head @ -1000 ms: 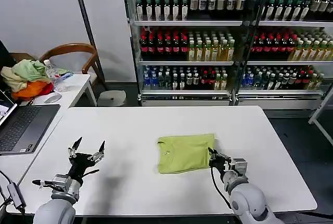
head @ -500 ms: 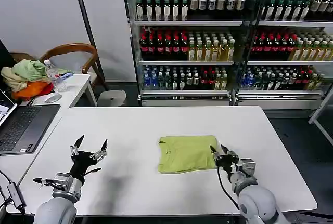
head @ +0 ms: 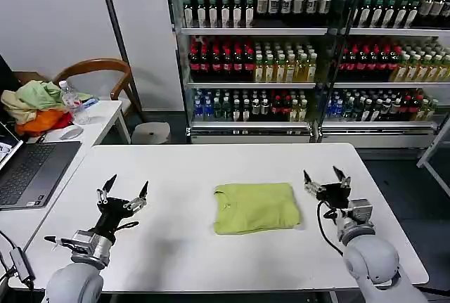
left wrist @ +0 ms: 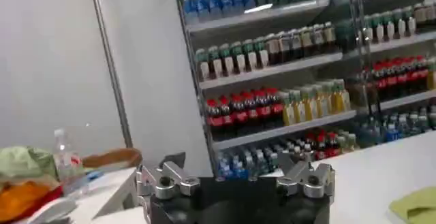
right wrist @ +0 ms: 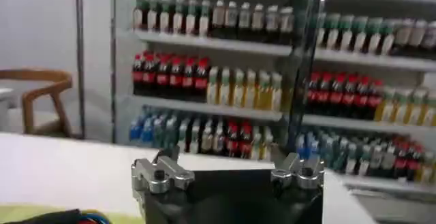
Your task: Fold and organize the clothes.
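laptop cut by left edge, T-shirt clipped at corner in wrist views only, bottle labels unreadable

Even, bright indoor light falls from above on the smooth white rectangular table, where only soft, faint shadows lie. The glass-fronted drinks cooler shelves carry pale reflections. Both wrist views look soft and blurred, their far bottles smeared.

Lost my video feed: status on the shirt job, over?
Left gripper open, off to the shirt's left above the table. Right gripper open, just right of the shirt. Green shirt lies folded, untouched. Nothing in the way.
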Robot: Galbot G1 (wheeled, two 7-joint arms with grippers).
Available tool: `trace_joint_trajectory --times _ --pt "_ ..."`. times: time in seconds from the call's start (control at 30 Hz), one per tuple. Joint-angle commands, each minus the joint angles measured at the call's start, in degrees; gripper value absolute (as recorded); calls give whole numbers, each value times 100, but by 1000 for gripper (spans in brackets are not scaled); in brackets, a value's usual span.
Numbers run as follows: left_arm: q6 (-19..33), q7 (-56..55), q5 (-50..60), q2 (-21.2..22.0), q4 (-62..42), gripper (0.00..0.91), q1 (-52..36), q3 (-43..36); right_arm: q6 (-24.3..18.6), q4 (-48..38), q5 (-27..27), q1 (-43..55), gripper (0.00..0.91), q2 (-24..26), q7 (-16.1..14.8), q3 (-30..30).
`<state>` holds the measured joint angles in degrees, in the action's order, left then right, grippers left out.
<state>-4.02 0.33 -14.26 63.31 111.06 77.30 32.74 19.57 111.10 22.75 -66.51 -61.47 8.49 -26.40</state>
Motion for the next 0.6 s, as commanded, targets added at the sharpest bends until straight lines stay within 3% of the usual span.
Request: trace_joint_trajectory --times 0.03,0.43,0.53,0.6 --pt "228 -1 205 -11 -58 907 -165 -47 -823 -597 -419 290 907 6 -338 -298" --pt "220 -6 130 -59 -119 907 -364 -79 -621 -795 -516 505 907 -21 -345 -192" --pt "385 37 133 -60 -209 907 -435 -74 -812 -900 -663 581 907 -14 -565 -191" --pt "225 25 143 -51 -210 907 -467 -63 -857 -985 -680 627 907 -6 -689 -198"
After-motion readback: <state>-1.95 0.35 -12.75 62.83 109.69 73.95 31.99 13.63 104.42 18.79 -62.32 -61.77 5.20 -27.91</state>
